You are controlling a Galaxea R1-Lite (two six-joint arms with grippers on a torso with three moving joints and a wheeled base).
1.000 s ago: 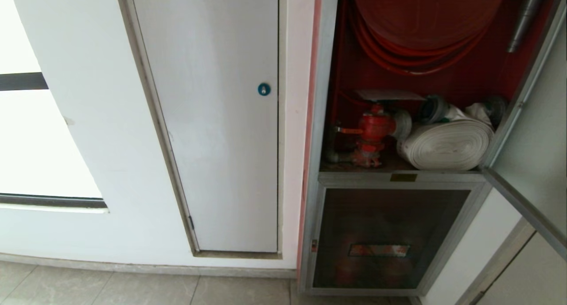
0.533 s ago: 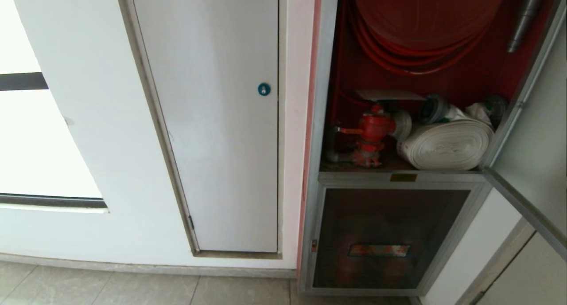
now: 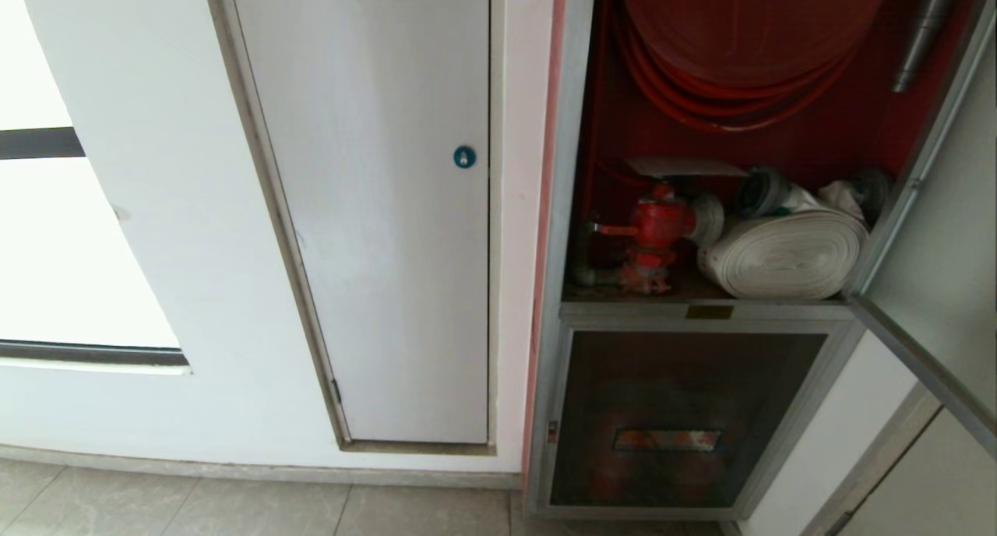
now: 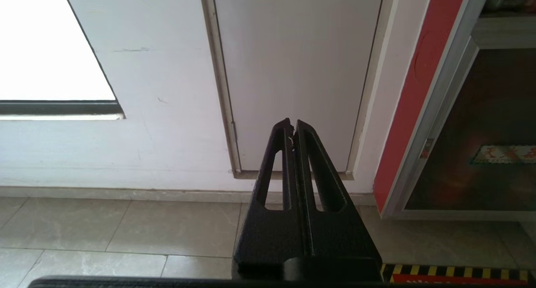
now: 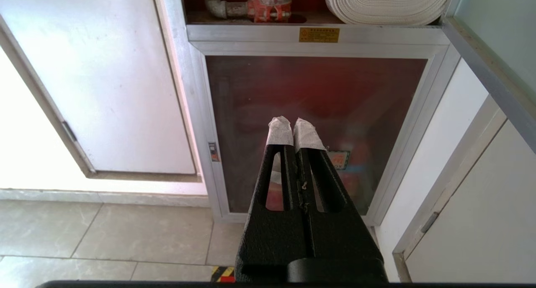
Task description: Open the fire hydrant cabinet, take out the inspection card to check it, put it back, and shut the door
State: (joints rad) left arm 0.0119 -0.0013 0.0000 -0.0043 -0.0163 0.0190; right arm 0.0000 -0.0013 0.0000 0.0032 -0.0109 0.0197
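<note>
The fire hydrant cabinet (image 3: 705,209) stands open, well ahead of and above both grippers, its red interior showing. The door (image 3: 946,232) is swung out on the right side, above and to the right of the right gripper's closed jaws. In the cabinet's upper part hangs the red hose reel (image 3: 748,37); below it the white rolled hose (image 3: 787,255) lies on the shelf beside the red valve (image 3: 654,228). The inspection card (image 3: 681,167) lies flat just above the valve, far above both pairs of jaws. The lower dark glass panel (image 5: 314,112) is directly ahead of the right gripper (image 5: 294,127), whose taped fingertips are pressed together, holding nothing. The left gripper (image 4: 292,127), jaws together and empty, points at the white door (image 4: 297,70) low near the floor.
</note>
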